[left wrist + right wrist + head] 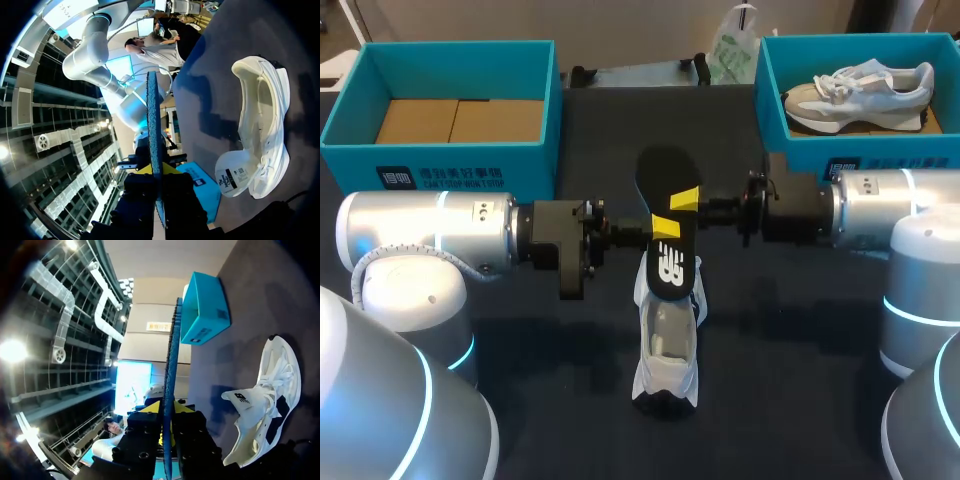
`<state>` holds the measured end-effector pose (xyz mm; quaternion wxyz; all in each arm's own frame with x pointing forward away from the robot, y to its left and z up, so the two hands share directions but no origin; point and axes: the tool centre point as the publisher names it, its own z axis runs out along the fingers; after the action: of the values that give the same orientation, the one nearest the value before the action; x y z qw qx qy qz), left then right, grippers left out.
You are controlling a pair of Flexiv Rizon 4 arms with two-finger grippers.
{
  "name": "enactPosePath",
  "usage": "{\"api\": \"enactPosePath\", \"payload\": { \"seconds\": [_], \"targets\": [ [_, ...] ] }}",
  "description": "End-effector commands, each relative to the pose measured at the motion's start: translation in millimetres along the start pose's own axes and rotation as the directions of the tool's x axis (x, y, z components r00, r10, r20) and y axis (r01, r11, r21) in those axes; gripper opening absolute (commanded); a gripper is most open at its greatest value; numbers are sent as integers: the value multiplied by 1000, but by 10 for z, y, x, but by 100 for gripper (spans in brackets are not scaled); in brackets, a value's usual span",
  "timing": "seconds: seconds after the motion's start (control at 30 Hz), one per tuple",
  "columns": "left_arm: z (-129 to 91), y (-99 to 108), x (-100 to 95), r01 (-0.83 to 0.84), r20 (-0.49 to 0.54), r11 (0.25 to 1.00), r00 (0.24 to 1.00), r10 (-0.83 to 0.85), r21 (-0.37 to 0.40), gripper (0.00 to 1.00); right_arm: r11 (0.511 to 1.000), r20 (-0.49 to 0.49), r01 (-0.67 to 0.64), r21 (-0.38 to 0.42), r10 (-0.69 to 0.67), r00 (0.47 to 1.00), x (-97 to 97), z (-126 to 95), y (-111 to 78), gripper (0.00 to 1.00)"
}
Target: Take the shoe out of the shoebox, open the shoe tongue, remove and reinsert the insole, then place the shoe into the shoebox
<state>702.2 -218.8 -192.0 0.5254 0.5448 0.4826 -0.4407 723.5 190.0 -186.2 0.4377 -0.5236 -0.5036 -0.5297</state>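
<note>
The left gripper (157, 171) and right gripper (168, 410) both pinch the insole (670, 260) tight between their fingers. The shoe (667, 350) lies under them.

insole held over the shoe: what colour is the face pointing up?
Black with a white logo. The insole shows best in the head view.
</note>
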Motion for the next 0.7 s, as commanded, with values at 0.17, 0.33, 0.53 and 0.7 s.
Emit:
{"api": "enactPosePath", "payload": {
  "seconds": [0.17, 0.33, 0.53, 0.7],
  "targets": [
    [14, -9, 13, -2, 3, 1000, 1000, 2, -4, 0, 1000, -11, 5, 4, -5, 1000, -15, 12, 6, 13],
    [14, -9, 13, -2, 3, 1000, 1000, 2, -4, 0, 1000, -12, -4, 11, 4, 1000, 19, 42, -8, 0],
    [-9, -14, 4, 1, 0, 1000, 1000, -1, 0, 50, 1000, -10, 5, 12, -5, 1000, 40, 34, -19, 0],
    [-181, -32, -21, 35, -24, 999, 999, -35, 22, 100, 1000, -8, 2, 16, -2, 1000, 2, 6, -40, 0]
  ]
}}
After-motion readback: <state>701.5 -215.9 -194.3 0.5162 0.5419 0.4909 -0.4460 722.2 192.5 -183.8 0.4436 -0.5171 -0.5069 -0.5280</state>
